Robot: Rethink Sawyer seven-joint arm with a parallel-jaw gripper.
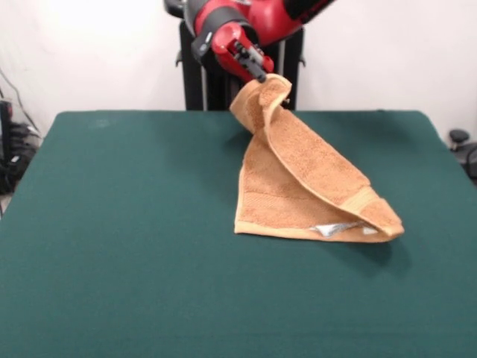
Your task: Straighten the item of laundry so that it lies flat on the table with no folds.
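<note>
Fingers (258, 72) pinch towel (298, 186) corner up; rest draped, folded on table (112, 224).

— What lies behind the setup?
— A plain white wall (89, 52), evenly lit.
— Anything at the edges?
— Dark cables and equipment (13, 149) on the left; a black rounded object (460, 142) on the right.

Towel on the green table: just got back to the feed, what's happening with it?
The gripper is shut on one corner of the towel, holding it up at the far side of the table. The rest trails down onto the felt, with a layer folded over near the white tag. It does not lie flat yet.
</note>
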